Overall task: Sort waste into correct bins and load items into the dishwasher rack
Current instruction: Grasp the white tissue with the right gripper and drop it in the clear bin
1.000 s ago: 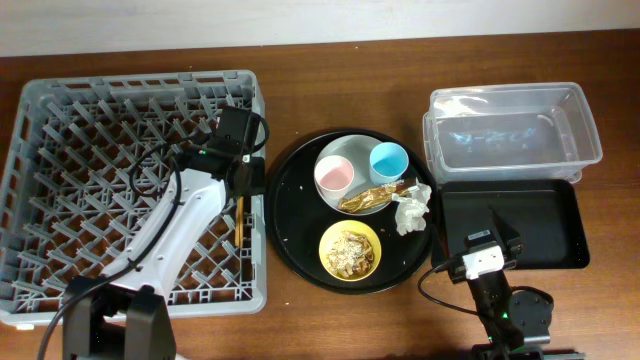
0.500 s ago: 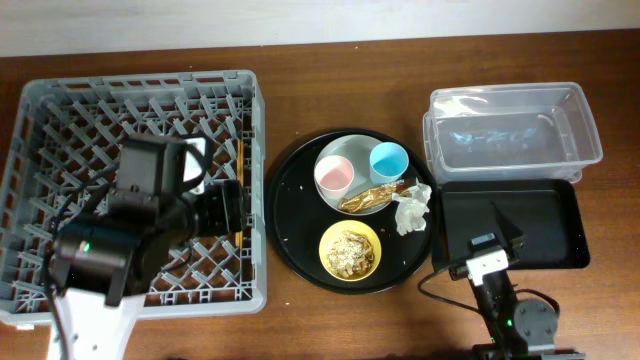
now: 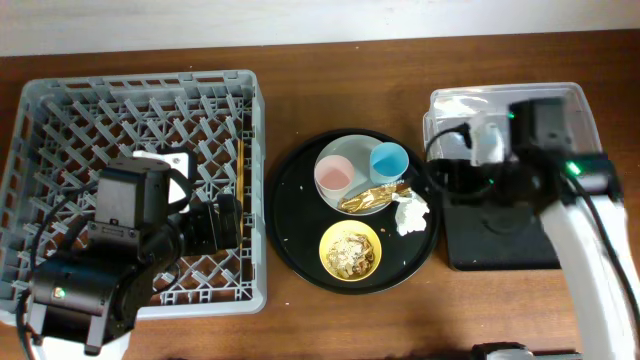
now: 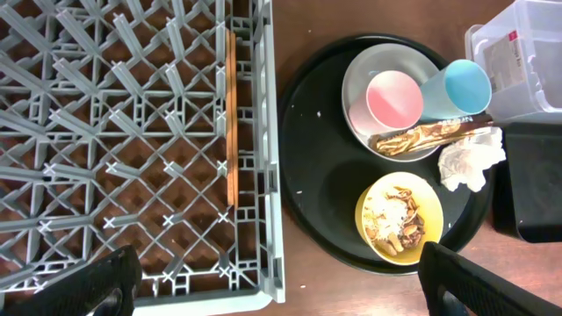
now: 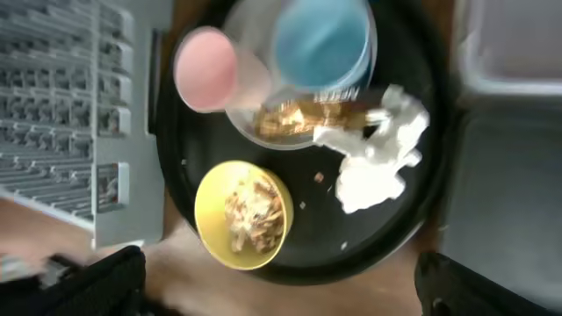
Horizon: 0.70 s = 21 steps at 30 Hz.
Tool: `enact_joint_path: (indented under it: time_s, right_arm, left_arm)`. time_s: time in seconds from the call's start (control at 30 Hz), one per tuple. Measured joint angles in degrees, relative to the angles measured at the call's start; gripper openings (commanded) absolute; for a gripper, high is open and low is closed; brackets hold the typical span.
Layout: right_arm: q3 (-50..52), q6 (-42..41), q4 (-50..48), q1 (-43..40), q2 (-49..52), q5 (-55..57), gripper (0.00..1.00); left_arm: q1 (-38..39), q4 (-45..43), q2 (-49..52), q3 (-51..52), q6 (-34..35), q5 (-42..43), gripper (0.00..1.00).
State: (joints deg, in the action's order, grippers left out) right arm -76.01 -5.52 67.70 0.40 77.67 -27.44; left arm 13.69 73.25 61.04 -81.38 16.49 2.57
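My left wrist view shows the left jaws spread wide and empty, high above the right side of the dishwasher rack [image 4: 272, 175]. The chopsticks [image 4: 231, 114] lie inside the rack, along its right wall. The right jaws are also spread and hold nothing, hanging over the round black tray [image 3: 295, 200] in the middle of the desk [image 3: 330, 90].

On that tray, the pink cup [image 3: 333, 176] and blue cup [image 3: 389, 160] stand on the grey-green plate [image 3: 356, 152]. The gold wrapper [image 3: 372, 195] lies across the plate's near rim, with the crumpled napkin [image 3: 410, 212] at the wrapper's right end. The yellow bowl [image 3: 323, 250] with the food scraps [image 3: 350, 252] sits nearer to me.

The clear tub [image 4: 527, 61] is at far right, with the shallow black tray [image 3: 500, 240] just in front of it.
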Motion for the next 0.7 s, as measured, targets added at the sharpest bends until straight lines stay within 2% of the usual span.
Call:
enact_joint_path:
  time_s: [0.07,0.13,0.3,0.4,0.47,0.5,0.53,0.57,0.63,0.67,0.7]
  right_arm:
    - [-0.15,0.20,1.31,0.00,8.39,-2.05,0.57]
    - [0.68,-2.21,-1.55,2.38,15.43,3.63,0.57]
    - [7.13,-17.31,-9.73,18.84,15.02,30.73,0.68]
    - [14.27,-20.59,-19.98,19.41,14.53,36.44,0.68]
    - [19.71,-21.05,-26.69,19.41,14.56,37.07,0.59]
    - [21.33,-20.65,-29.05,19.41,14.53,36.92,0.44]
    - [22.73,-20.24,-30.29,19.41,14.53,36.59,0.14]
    - [22.99,-19.74,-30.53,19.41,14.53,36.41,0.04]
    - [22.86,-19.45,-29.11,19.41,14.51,36.20,0.04]
    - [20.50,-17.99,-22.27,19.41,13.14,35.56,0.04]
    - [16.98,-17.00,-20.15,19.41,9.73,35.36,0.04]
  left_arm:
    - [0.00,-0.04,-0.02,0.00,0.00,0.00,0.99]
    - [0.00,0.00,0.00,0.00,0.00,0.00,0.99]
    - [0.00,-0.11,-0.02,0.00,0.00,0.00,0.99]
    - [0.00,-0.15,0.00,0.00,0.00,0.00,1.00]
    - [0.00,-0.09,-0.02,-0.02,0.00,0.00,0.99]
    - [0.00,-0.04,-0.02,0.00,0.00,0.00,0.99]
    - [0.00,-0.09,-0.02,0.00,0.00,0.00,0.99]
    - [0.00,-0.07,-0.02,-0.02,0.00,0.00,0.99]
    - [0.00,-0.02,-0.02,-0.02,0.00,0.00,0.99]
    - [0.00,-0.04,-0.02,-0.02,0.00,0.00,0.99]
    - [0.00,-0.02,-0.02,0.00,0.00,0.00,0.99]
